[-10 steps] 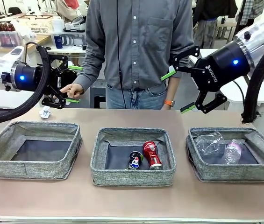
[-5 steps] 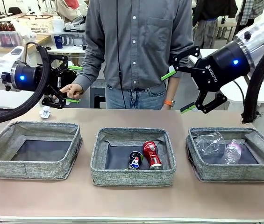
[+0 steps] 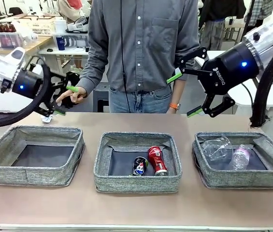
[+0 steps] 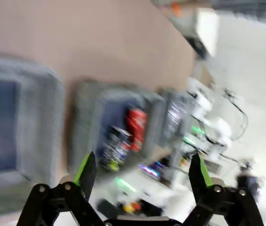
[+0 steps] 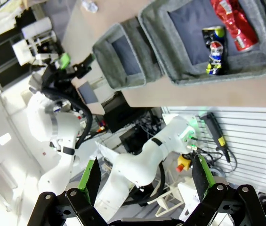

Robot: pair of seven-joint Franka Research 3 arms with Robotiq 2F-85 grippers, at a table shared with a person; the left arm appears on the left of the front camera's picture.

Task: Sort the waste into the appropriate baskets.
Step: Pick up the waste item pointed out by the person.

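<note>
Three shallow grey woven-fabric baskets stand in a row on the brown counter. The left basket holds nothing. The middle basket holds two cans: one red drink can and one dark blue can. The right basket holds one clear plastic cup and one small clear bottle. One crumpled white paper wad lies on the counter behind the left basket, just below the left gripper, whose fingers are spread beside the person's hand. The right gripper hangs above the counter, fingers spread, holding nothing.

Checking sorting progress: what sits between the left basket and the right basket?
In the front view, the middle basket, holding the red drink can and dark blue can.
</note>
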